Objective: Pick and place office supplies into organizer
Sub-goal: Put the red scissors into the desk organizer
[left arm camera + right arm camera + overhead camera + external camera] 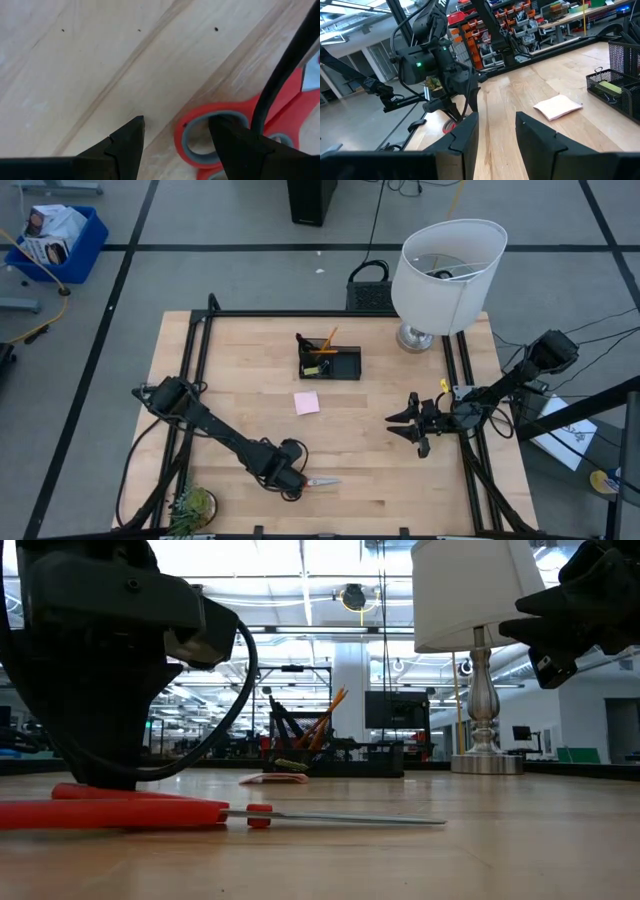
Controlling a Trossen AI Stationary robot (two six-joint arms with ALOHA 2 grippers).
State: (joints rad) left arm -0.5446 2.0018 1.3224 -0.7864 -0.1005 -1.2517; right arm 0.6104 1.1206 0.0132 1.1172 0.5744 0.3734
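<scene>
The red-handled scissors (318, 481) lie flat on the wooden table near its near edge, blades pointing toward the table's right (330, 818). My left gripper (292, 484) is open and low over their handle end. In the left wrist view (175, 142), one finger stands over the red handle loop (200, 120) and the other over bare wood. The pink sticky-note pad (307, 402) lies flat mid-table. The black organizer (330, 362) stands farther back with pencils (326, 340) upright in its cup. My right gripper (408, 425) hovers open toward the table's right side (496, 135). My left gripper comes from above, slanting down at the scissors' handle end. One finger (240, 145) stands over the opening of a red handle loop (186, 131); the other is beside the loop over the table. Whether either finger touches the scissors I cannot tell.
A big white lampshade on a silver lamp (445, 275) stands at the far right corner. A small green plant (190, 508) sits at the near left corner. A black frame rail (300, 313) runs around the table. Bare wood (360, 450) lies between the two grippers.
</scene>
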